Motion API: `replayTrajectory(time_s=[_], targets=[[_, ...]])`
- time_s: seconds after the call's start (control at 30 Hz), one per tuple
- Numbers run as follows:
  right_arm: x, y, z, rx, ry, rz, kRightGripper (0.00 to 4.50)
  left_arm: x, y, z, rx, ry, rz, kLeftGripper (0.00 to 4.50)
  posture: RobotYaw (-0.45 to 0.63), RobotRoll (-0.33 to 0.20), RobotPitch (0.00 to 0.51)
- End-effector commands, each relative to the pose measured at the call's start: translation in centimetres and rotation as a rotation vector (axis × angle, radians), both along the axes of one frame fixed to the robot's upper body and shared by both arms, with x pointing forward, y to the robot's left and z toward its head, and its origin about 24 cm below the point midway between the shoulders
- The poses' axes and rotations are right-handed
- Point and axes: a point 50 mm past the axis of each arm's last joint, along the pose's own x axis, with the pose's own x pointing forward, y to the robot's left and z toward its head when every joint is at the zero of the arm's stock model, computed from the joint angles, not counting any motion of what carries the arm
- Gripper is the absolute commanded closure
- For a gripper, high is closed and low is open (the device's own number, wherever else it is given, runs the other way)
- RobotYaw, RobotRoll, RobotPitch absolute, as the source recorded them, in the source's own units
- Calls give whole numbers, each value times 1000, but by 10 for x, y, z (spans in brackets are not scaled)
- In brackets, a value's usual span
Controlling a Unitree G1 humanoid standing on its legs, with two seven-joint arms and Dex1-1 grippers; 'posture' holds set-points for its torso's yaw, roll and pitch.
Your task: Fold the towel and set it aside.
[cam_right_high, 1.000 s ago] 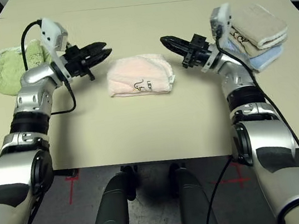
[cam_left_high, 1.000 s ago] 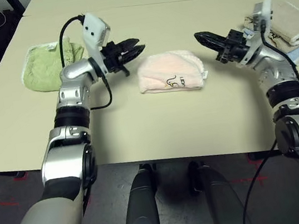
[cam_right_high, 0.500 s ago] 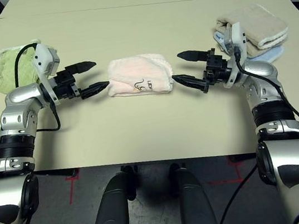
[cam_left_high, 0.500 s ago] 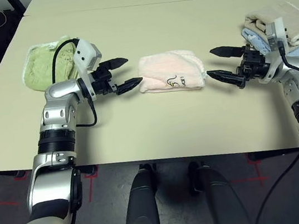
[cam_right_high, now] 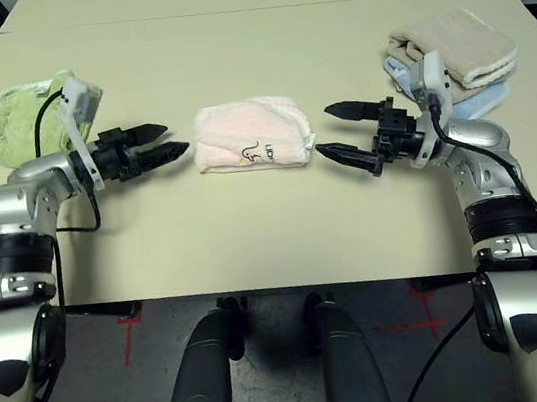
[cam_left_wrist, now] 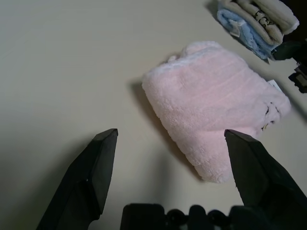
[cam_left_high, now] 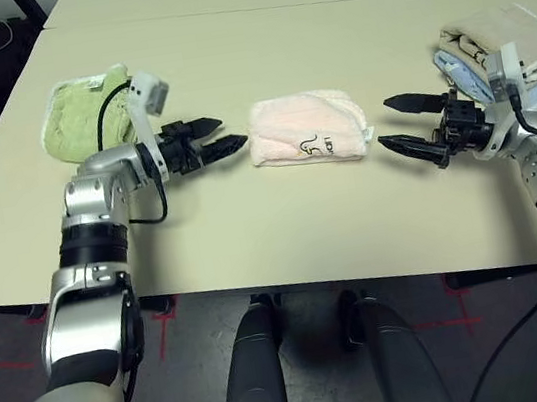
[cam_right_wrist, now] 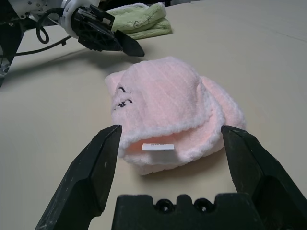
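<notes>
The towel (cam_left_high: 306, 128) is pale pink with white edging and a small dark motif. It lies folded into a compact bundle at the middle of the table (cam_left_high: 283, 229). My left gripper (cam_left_high: 223, 134) hovers just off the towel's left end, open and holding nothing, pointing at it. My right gripper (cam_left_high: 384, 123) sits a short gap off the towel's right end, also open and not holding anything. In the left wrist view the towel (cam_left_wrist: 216, 110) lies beyond the spread fingers (cam_left_wrist: 96, 167). The right wrist view shows its layered end and white label (cam_right_wrist: 158, 147).
A light green towel (cam_left_high: 84, 117) lies bunched behind my left forearm, at the table's left. A stack of folded beige and blue towels (cam_left_high: 508, 44) sits at the right, behind my right wrist. Bare tabletop stretches in front of the pink towel to the near edge.
Both grippers went from nearly shut to wide open and came down a little, still above the table. The left one has drawn slightly back to the left. The towel stayed put.
</notes>
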Motion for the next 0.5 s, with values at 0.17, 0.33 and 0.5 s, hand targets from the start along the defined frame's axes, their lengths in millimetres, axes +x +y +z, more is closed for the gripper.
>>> replayTrajectory(time_s=[0.17, 0.33, 0.5], targets=[[-7, -11, -3, 0, 14, -18, 20, 2, -23, -2, -131, 250, -44, 0, 80, 0, 248], [-17, -25, -15, -62, 35, -21, 20, 5, -37, -6, -191, 321, -47, 0, 72, 0, 252], [-20, -32, -21, -63, 23, -44, 20, 8, -50, -10, -201, 341, -52, 0, 74, 0, 256]])
